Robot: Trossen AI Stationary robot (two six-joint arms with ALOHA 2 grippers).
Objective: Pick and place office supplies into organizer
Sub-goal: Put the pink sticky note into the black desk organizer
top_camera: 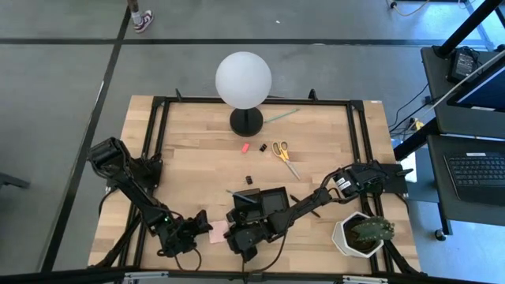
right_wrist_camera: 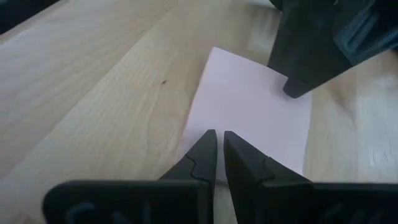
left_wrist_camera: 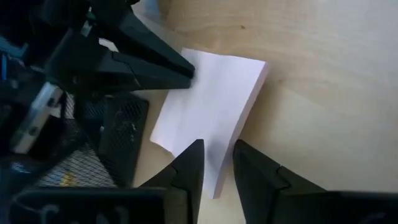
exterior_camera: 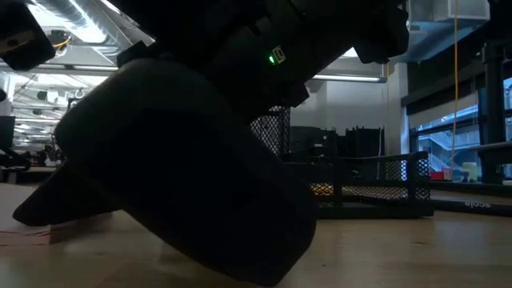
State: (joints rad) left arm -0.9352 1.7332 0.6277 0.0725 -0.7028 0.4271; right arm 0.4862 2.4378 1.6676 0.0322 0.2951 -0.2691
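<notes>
organizer [top_camera: 268, 202]: black mesh tray near bench [top_camera: 197, 142] front edge, one dark pen [top_camera: 243, 196] across it | sticky-note pad [left_wrist_camera: 211, 118]: one, pink, flat on bench just beside organizer | left hand [left_wrist_camera: 216, 163]: narrow gap, tips over pad | right hand [right_wrist_camera: 220, 149]: nearly closed, over pad | scissors [top_camera: 284, 155]: one, mid-bench

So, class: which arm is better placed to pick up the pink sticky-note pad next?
Left, probably. The left gripper straddles the pad's edge with fingers parted; the right gripper sits over it nearly closed.
</notes>
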